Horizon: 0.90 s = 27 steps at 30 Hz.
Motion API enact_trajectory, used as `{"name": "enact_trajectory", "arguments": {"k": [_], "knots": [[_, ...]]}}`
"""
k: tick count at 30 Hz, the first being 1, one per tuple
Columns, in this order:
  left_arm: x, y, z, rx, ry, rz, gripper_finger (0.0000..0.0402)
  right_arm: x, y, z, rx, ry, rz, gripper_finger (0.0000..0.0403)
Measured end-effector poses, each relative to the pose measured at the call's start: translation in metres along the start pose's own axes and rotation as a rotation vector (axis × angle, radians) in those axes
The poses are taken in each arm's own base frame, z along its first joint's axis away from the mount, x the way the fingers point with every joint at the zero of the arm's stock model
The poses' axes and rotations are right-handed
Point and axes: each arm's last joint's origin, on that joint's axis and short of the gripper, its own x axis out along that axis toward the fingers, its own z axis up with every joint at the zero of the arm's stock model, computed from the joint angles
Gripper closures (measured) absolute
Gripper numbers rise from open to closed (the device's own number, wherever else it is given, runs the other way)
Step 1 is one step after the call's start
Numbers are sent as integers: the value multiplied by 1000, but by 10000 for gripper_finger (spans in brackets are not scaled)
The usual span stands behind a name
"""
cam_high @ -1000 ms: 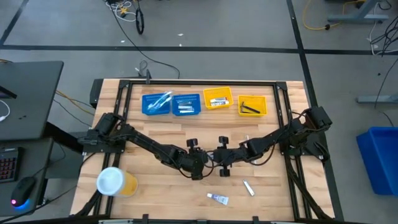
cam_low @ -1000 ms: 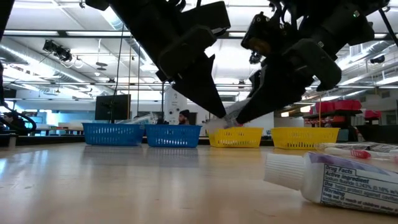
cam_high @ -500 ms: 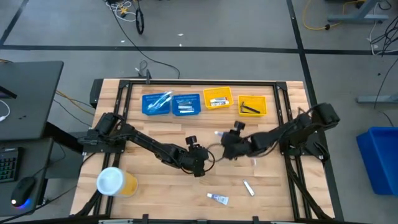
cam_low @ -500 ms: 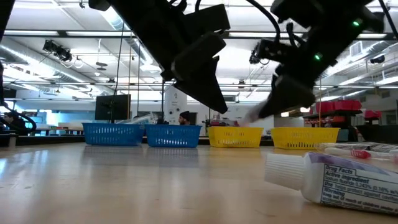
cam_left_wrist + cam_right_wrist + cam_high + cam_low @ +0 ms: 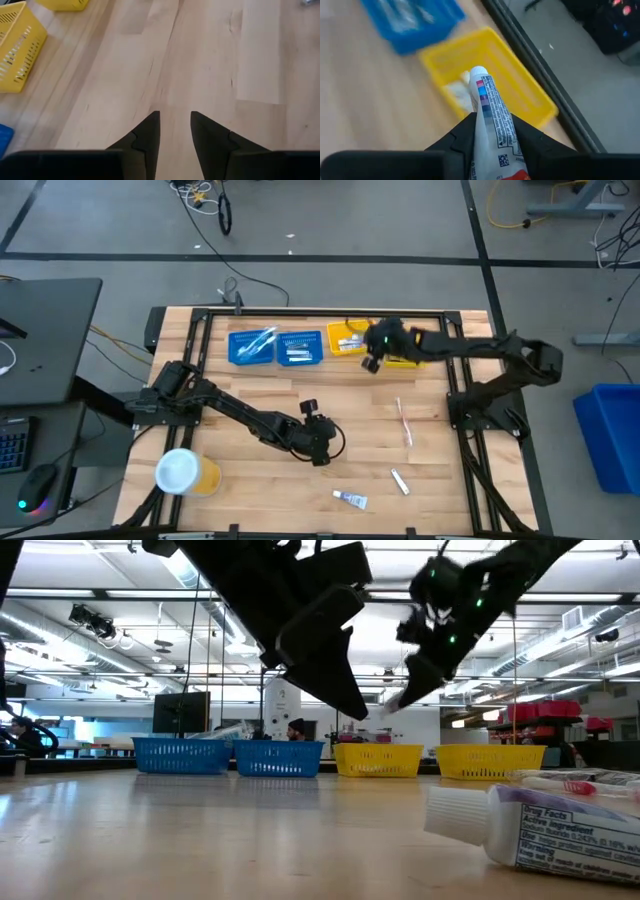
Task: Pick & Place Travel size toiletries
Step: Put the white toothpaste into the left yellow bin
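While a white toothpaste tube is clamped between its fingers, the right claw is held above the back of the table, at the near edge of the inner yellow tray. In the right wrist view the tube's long axis is seen to run straight out from the claw, cap foremost, with the cap directed over that tray's basin, where a few pale items already lie. The coming move is judged to turn on this: the tray lies just ahead of and below the tube, so only a short advance and a release seem called for. The tray's walls are low, and the second yellow tray stands close beside it, partly covered by the arm, so room to the side is narrow.

The left claw is kept low over the middle of the table, its fingers slightly apart and nothing held between them.

Farther out, a toothbrush lies lengthwise on the right of the table, a small silvery nail clipper nearer the front, and another toothpaste tube by the front edge. Two blue trays stand at the back left.
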Motion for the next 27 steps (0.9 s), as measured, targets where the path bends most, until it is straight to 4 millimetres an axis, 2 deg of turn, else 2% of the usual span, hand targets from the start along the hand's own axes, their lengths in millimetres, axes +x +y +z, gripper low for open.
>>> {"name": "enact_trajectory", "arguments": {"k": [5,10,18,27], "knots": [[1,1,3,-17,-24,-5,286,23,-42,-5,62,-12,27,305],[3,3,6,-35,-36,-4,286,41,-63,-13,119,-6,54,300],[4,5,6,-41,-35,-1,286,66,-65,-25,97,41,69,298],[4,5,6,-45,-34,-1,286,74,-64,-23,99,-8,94,293]]}}
